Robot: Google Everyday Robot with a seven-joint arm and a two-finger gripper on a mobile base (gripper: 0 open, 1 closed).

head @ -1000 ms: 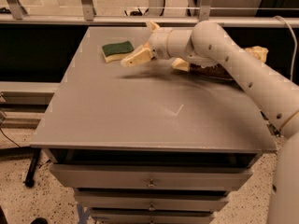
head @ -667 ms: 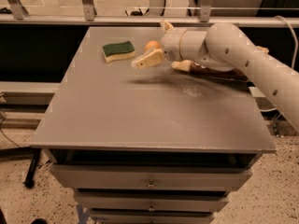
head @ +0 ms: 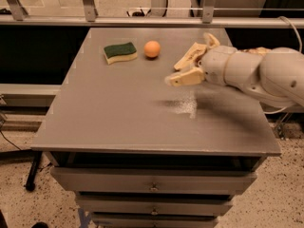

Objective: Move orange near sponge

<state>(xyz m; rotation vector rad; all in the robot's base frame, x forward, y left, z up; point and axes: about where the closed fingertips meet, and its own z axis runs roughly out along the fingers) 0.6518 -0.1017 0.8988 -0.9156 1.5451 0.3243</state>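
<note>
Hovering claw (head: 173, 74) apart from orange (head: 152, 49), sponge (head: 120, 52)

Smooth white rounded arm (head: 256, 72) (a thin grey cable (head: 290, 26) loops behind it) ends in a gripper (head: 172, 75) with two tan fingers (head: 190, 57), parted, above the table (head: 118, 113).

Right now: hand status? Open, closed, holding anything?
Hand: open, holding nothing, over the table to the right of the orange, which sits beside the sponge.
</note>
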